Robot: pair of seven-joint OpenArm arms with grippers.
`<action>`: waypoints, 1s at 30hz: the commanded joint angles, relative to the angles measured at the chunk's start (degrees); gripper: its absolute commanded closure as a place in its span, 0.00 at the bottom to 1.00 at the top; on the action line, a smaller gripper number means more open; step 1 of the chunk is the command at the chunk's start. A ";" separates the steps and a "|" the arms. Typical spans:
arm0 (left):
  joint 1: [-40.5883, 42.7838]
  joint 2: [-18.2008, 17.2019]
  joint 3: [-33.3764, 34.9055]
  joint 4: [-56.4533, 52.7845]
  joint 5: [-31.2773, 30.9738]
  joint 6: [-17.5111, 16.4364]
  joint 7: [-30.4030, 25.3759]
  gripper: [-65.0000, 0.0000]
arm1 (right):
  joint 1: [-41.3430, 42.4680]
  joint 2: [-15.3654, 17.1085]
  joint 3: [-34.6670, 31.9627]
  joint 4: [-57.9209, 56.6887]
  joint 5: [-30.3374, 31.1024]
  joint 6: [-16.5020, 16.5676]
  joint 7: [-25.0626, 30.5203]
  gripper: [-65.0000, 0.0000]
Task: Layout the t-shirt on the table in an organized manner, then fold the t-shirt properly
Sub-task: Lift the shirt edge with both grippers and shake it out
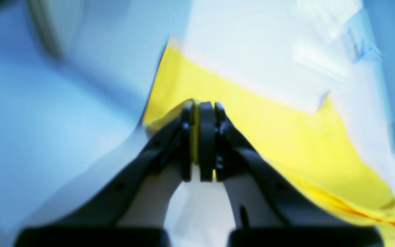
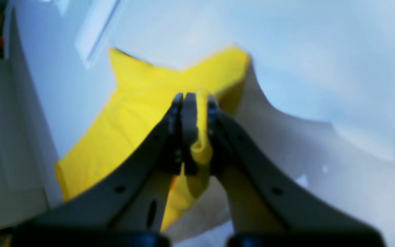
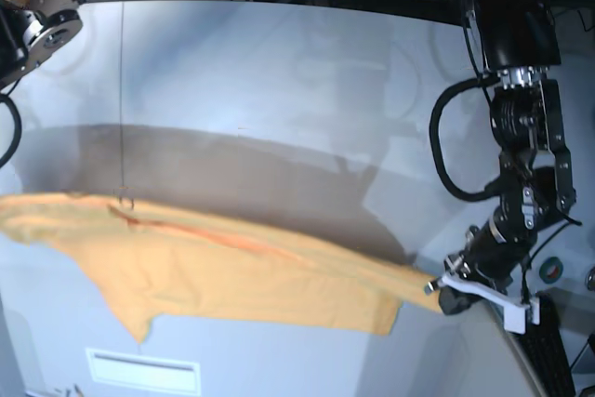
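Orange cotton spans most of the base view: the t-shirt (image 3: 232,271) hangs stretched between the two arms, raised off the table (image 3: 279,72), w/ a wide shadow on the white top behind it. Going left to right in the base view: the shirt's left end runs off the frame edge, where the right gripper (image 2: 194,99) holds it out of sight. The right wrist view shows that gripper's jaws pressed together on a rolled bit of fabric, which reads yellow in that cam. A sleeve or corner droops from the lower edge left of centre, and a long crease runs along the upper edge. At the far right the cloth tapers to a point held by the left gripper (image 3: 444,293); the left wrist view shows its jaws pinched tight on a thin fold of fabric, prob. a hem or corner, though blur makes it hard to say which. Holding both ends apart likely serves to pull the shirt taut and shake out bunching so it can go down flat. Judged stage: early, layout not yet done; no fold started
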 commanded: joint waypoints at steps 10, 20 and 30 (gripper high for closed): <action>-19.68 -0.26 0.08 -13.58 -0.06 -0.13 -1.05 1.00 | 15.37 7.42 -13.63 -14.47 0.97 -2.85 11.02 1.00; -37.09 -0.17 8.79 -25.89 -0.06 -0.13 -1.49 1.00 | 30.14 12.87 -24.18 -27.84 0.97 -2.85 18.41 1.00; -51.24 0.71 16.17 -38.02 -0.23 -0.13 -11.34 1.00 | 41.57 16.65 -29.72 -33.73 0.97 -2.85 21.13 1.00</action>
